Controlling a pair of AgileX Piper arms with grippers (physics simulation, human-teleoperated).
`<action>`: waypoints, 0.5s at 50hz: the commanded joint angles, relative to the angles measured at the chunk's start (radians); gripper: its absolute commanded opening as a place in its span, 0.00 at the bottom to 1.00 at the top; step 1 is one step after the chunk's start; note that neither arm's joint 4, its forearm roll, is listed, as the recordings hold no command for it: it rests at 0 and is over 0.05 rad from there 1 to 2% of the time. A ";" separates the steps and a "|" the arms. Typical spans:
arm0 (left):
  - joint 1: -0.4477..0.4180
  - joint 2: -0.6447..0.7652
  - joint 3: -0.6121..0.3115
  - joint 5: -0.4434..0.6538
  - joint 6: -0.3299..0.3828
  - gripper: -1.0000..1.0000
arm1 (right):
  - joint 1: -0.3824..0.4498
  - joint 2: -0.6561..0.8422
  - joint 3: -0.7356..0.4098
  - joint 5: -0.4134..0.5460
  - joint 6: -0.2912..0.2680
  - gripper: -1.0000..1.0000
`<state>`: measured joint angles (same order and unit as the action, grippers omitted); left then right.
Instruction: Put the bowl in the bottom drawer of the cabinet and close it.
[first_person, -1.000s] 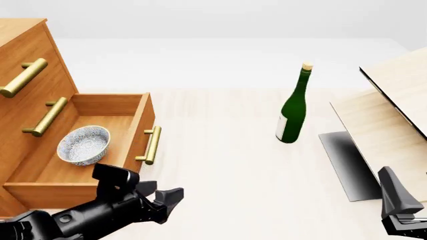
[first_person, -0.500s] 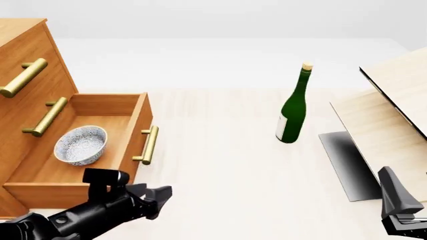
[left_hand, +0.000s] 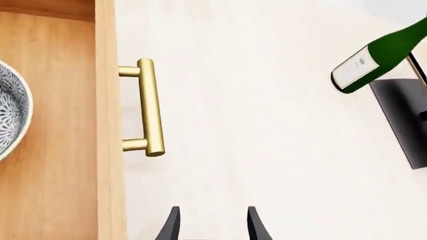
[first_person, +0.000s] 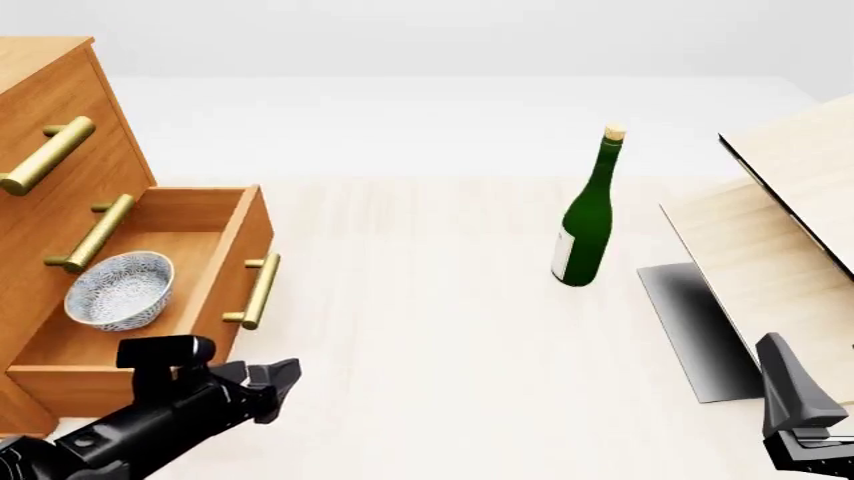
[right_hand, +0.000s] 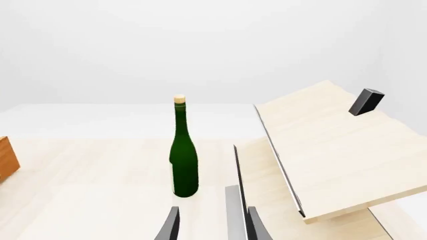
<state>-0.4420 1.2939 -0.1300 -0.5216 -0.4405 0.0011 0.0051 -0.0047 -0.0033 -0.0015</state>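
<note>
bottom drawer (first_person: 200, 262) slid inward; bowl (first_person: 119, 290) half cropped wrist-side; both hands apart.

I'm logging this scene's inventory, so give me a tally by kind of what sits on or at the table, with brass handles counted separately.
Cabinets: 1, the cabinet
Bowls: 1, the bowl, lying in the bottom drawer
Bottles: 1, the green bottle
Brass handles: 3
Pale wood panels: 2
Total: 8
</note>
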 joint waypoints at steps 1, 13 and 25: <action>0.083 -0.044 0.031 0.014 0.005 1.00 | 0.000 0.000 0.000 0.000 0.000 1.00; 0.141 -0.089 0.050 0.036 0.029 1.00 | 0.000 0.000 0.000 0.000 0.000 1.00; 0.189 -0.101 0.061 0.035 0.044 1.00 | 0.000 0.000 0.000 0.000 0.000 1.00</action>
<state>-0.3086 1.2081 -0.0835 -0.4861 -0.3935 0.0011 0.0051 -0.0047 -0.0033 -0.0015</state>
